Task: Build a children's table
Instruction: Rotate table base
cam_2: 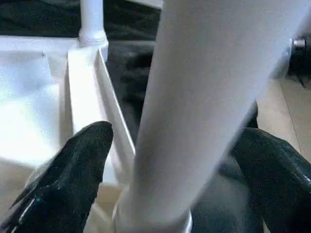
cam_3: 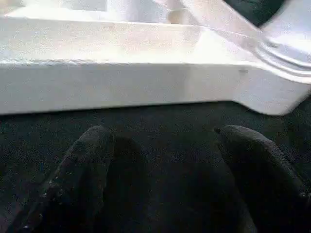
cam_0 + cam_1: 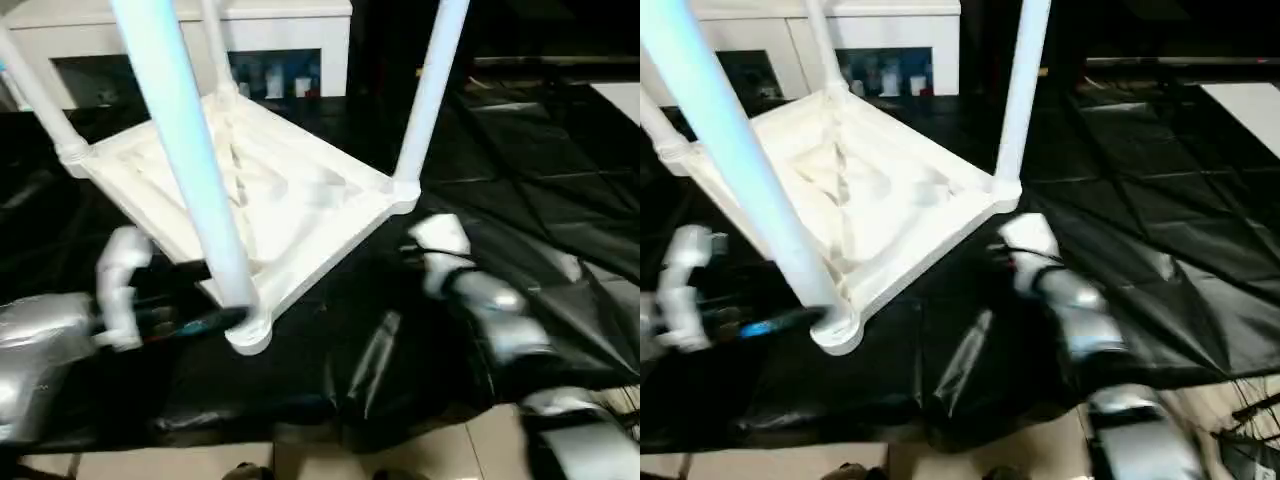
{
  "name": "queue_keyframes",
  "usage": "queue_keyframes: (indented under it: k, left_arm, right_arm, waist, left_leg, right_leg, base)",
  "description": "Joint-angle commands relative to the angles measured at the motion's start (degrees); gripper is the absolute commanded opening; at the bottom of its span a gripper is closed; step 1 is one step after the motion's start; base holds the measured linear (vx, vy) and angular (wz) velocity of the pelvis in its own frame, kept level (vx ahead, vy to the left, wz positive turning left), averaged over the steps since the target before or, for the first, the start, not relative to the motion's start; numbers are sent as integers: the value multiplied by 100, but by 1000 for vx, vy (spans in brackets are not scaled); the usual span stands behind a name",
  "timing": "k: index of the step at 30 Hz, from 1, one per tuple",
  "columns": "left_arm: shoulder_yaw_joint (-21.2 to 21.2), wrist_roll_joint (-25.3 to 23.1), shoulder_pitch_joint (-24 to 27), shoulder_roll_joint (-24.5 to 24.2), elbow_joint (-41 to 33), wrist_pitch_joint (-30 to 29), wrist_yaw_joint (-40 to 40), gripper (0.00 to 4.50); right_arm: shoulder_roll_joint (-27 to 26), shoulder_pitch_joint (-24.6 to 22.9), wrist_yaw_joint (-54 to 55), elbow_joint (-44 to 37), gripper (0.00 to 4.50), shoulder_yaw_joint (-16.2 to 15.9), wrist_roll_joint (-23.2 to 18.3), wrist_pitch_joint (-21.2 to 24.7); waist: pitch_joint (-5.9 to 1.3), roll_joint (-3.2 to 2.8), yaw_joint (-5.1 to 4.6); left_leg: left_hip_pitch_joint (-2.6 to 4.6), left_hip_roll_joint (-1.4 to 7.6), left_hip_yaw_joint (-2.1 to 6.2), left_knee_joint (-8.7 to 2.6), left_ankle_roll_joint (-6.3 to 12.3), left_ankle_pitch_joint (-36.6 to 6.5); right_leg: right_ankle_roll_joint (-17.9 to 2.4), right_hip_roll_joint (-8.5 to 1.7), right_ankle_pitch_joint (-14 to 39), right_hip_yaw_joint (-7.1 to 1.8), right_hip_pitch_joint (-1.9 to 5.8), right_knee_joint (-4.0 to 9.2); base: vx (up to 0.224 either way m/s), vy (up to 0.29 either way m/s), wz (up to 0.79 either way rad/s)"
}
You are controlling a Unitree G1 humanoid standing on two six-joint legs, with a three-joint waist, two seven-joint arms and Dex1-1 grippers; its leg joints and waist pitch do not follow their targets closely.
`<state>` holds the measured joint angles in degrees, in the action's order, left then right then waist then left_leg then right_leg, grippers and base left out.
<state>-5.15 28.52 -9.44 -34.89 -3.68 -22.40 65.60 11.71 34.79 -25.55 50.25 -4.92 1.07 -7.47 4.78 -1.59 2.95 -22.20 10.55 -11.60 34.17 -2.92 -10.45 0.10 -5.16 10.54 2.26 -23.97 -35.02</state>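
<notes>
I see the children's table as smooth white plastic with a soft sheen; its tube legs look glossier than the ribbed underside. The cloth beneath it is black, creased and shiny at the folds. My forearms look like brushed silver metal. Left gripper fingers are glossy black; right gripper fingers look matt and slightly grainy. Floor is smooth pale tile.
</notes>
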Motion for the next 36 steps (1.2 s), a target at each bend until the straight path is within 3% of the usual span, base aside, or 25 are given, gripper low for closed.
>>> queue_keyframes:
  k: [1,10,14,19,20,23,26,30,33,34,36]
  left_arm:
    - [140,-14,-166,140,-59,-22,-140,444]
    - [1075,-90,-821,1104,-219,0,-342,444]
    - [1708,-418,-1156,1722,6,188,-397,444]
    - [2119,-847,-1562,2212,548,494,-698,444]
    - [2137,-897,-1599,2247,618,532,-733,444]
    - [2229,-1414,-1947,2511,1354,939,-1126,444]
    - [2158,-1879,-2311,2632,2139,1355,-1629,444]
    - [2121,-2097,-2497,2590,2555,1585,-1940,444]
    - [2066,-2171,-2582,2549,2801,1751,-2019,444]
    - [2018,-2203,-2621,2548,2931,1843,-2037,444]
    - [1925,-2255,-2691,2537,3181,1951,-2134,444]
  right_arm:
    - [-120,177,119,111,382,-17,73,47]
    - [-578,375,245,369,382,-182,174,-1]
    - [-667,429,264,517,382,-225,234,-58]
    - [-723,407,298,563,382,-223,280,-101]
    - [-724,407,305,568,382,-222,282,-101]
    - [-681,403,397,609,382,-217,308,-124]
    - [-525,398,577,623,382,-149,371,-149]
    - [-363,384,706,613,382,-43,380,-150]
    - [-178,344,794,544,382,73,346,-145]
    - [-74,314,810,485,382,144,308,-140]
    - [89,229,819,308,382,271,257,-114]
  waist:
    - [-365,-22,-5]
    - [-406,6,8]
    - [-424,20,-14]
    - [-451,37,-61]
    - [-453,11,-63]
    - [-453,17,-77]
    - [-443,-17,-73]
    - [-464,0,-65]
    - [-434,-33,-51]
    - [-427,-72,-43]
    - [-427,-60,-48]
  left_leg:
    - [140,226,80,-459,157,-1220]
    - [126,224,76,-426,265,-975]
    - [112,214,71,-397,372,-791]
    - [77,203,85,-365,519,-654]
    - [82,204,90,-361,536,-673]
    - [96,204,83,-351,590,-712]
    - [102,198,99,-349,537,-831]
    - [102,201,100,-335,574,-790]
    - [113,211,96,-347,584,-914]
    - [113,203,105,-351,555,-1005]
    - [119,199,102,-355,516,-1109]
  right_leg:
    - [-1570,-226,722,-207,247,322]
    - [-1619,-234,402,-201,288,289]
    - [-1668,-238,189,-199,312,284]
    - [-1757,-249,-89,-184,362,263]
    - [-1764,-252,-67,-183,360,270]
    - [-1802,-243,-56,-181,352,289]
    - [-1764,-240,-5,-173,355,298]
    - [-1814,-250,-169,-173,368,275]
    - [-1863,-241,-97,-164,345,296]
    - [-1856,-244,27,-159,349,303]
    - [-1809,-239,163,-161,364,330]
  base:
    - [0,0,0]
    - [0,0,0]
    - [0,0,0]
    - [0,0,0]
    - [0,0,0]
    - [0,0,0]
    - [0,0,0]
    - [0,0,0]
    - [0,0,0]
    - [0,0,0]
    - [0,0,0]
